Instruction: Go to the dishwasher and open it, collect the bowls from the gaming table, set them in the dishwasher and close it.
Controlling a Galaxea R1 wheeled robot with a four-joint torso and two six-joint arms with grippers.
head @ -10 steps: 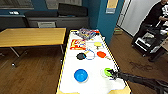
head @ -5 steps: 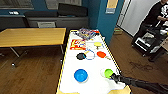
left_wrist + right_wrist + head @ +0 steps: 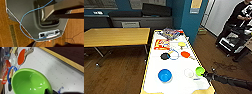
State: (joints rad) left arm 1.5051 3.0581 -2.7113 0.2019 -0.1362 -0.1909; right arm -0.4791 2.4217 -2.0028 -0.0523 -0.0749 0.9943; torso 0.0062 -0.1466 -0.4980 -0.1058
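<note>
right gripper lower right of head view — fingers clamped on green bowl rim at gaming table edge, blue bowl lower centre, left gripper fingers — can't tell

Green bowl; blue bowl; white speckled gaming table, yellow edge; red paddle.

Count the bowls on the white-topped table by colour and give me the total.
Blue bowl: 1
Green bowl: 1, at the right end effector
Total plainly bowls: 2
The other round things on the table are too unclear to call bowls.
</note>
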